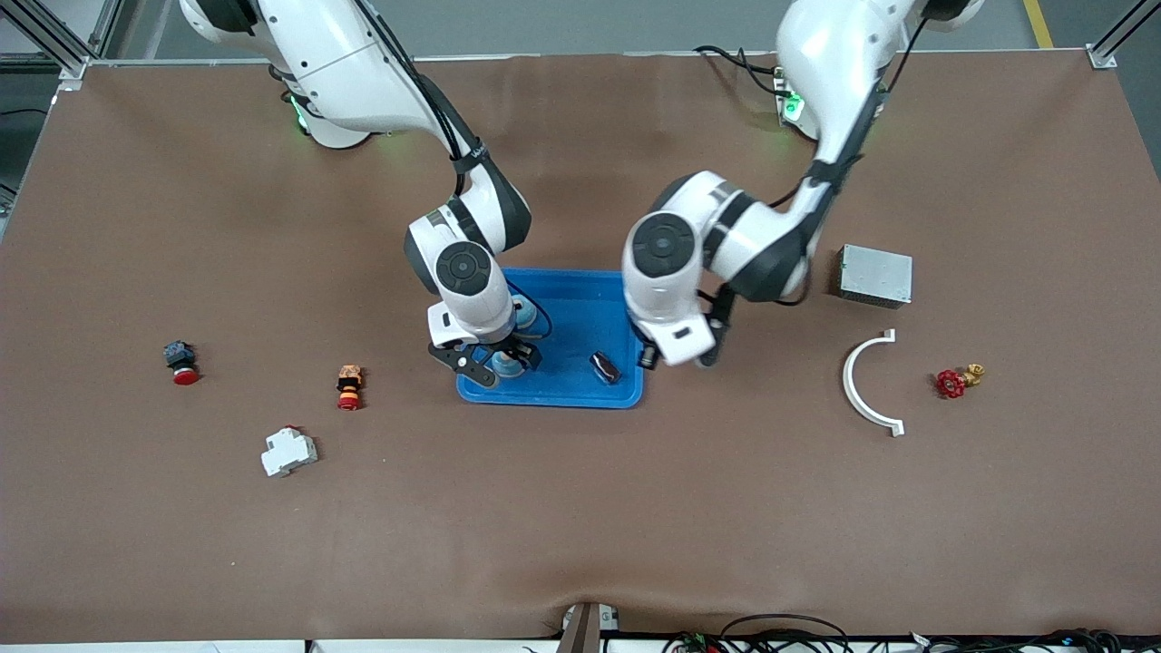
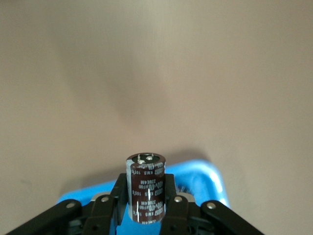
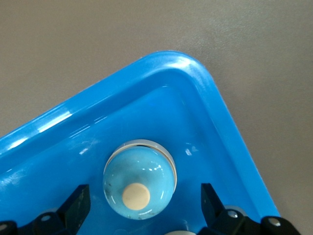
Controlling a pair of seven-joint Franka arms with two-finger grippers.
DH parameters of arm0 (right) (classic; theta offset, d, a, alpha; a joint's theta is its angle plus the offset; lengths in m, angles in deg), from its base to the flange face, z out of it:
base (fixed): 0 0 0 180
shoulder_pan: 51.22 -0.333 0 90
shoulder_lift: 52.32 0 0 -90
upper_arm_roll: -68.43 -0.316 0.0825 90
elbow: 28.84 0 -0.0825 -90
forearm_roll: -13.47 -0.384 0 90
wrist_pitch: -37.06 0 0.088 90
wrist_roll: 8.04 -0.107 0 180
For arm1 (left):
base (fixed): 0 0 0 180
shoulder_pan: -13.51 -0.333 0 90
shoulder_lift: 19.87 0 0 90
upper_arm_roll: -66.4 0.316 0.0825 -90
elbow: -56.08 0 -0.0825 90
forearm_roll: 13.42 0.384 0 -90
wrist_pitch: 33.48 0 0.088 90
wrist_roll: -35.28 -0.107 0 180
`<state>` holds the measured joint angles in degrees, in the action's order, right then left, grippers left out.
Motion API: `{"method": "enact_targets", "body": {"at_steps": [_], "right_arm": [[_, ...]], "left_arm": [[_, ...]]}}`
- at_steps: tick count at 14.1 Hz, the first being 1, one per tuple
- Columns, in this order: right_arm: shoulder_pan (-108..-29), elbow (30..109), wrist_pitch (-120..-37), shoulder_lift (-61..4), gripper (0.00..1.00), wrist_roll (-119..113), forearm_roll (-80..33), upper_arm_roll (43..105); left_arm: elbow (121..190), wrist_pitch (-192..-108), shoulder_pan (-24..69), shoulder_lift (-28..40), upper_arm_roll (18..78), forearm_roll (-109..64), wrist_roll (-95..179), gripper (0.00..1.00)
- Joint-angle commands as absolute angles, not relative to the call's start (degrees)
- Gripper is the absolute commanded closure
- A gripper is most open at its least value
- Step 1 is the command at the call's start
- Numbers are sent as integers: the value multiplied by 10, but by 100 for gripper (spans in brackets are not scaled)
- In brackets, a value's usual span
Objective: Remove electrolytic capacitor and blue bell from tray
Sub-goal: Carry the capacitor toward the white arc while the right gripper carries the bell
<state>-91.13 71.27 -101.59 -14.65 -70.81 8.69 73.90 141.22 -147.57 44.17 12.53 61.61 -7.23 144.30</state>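
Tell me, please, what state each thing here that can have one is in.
left gripper: shut on the electrolytic capacitor, over a corner of the tray.
electrolytic capacitor: on its side, clamped in the left gripper.
right gripper: open, straddling the blue bell, not gripping it.
blue bell: upright in the tray near a corner, not held.
tray: flat on the table, with the blue bell inside.

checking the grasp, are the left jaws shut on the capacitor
Yes, shut on it. The left wrist view shows the capacitor clamped on its side between the left gripper fingers, over the tray corner.
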Motion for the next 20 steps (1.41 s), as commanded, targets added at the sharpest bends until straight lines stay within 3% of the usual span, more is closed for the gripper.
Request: {"method": "enact_targets", "body": {"at_steps": [1,2,6,8,9,11,14,20], "right_arm": [[-917,698,-1014,-137,0,-718,88,745],[-916,698,-1014,-136,0,-717,88,744],[-917,698,-1022,-134,34,-715,89,744],[-917,698,-1036,-131,40,-717,88,744],[-918,698,-1040,-129,53,-717,88,744],[-923,698,-1039,-129,98,-718,88,744],[-922,686,-1023,-133,100,-712,86,744],[-888,610,-851,-157,100,-639,86,748]], "left_arm": [[1450,-1451,392,78,612,-63,1395,100],[1475,-1451,373,63,611,-63,1365,100],[1571,-1454,295,5,612,-63,1227,100],[1582,-1455,271,4,612,-62,1188,100],[1591,-1455,262,4,613,-62,1166,100],[1609,-1455,242,3,612,-40,1132,100],[1631,-1459,238,-1,612,-6,1124,100],[1663,-1458,217,-15,609,-6,1078,100]]}}
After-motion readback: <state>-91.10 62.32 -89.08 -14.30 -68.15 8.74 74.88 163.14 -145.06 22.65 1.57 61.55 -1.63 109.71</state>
